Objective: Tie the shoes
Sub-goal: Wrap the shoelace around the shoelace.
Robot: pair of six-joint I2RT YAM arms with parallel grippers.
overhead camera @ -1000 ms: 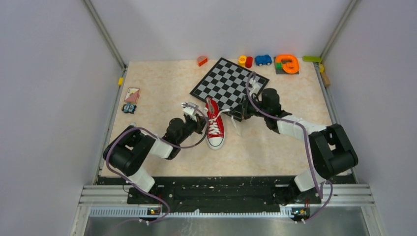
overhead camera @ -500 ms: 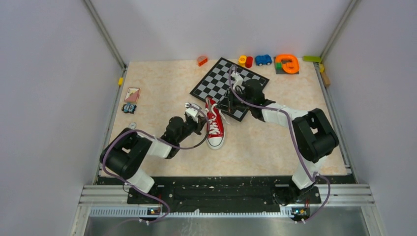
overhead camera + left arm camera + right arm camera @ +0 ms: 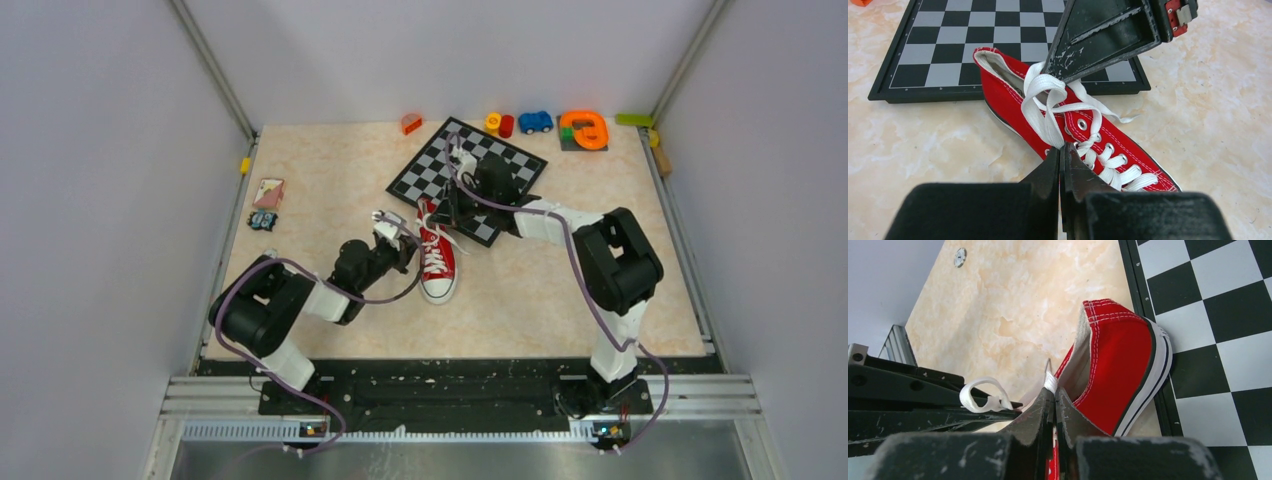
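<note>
The red sneaker (image 3: 437, 255) lies mid-tabletop, heel against the chessboard (image 3: 425, 175). The left gripper (image 3: 1062, 149) and right gripper (image 3: 1052, 389) are each clenched on the white lace (image 3: 1045, 107), the right bringing its lace over the shoe toward the left

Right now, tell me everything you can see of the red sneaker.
The red sneaker is a low canvas shoe with white rubber toe cap and sole edge, sole down, toe toward the arm bases, heel over the near edge of the chessboard. Its white laces run through metal eyelets and form a loose loop. The left gripper and right gripper are each shut on lace.
</note>
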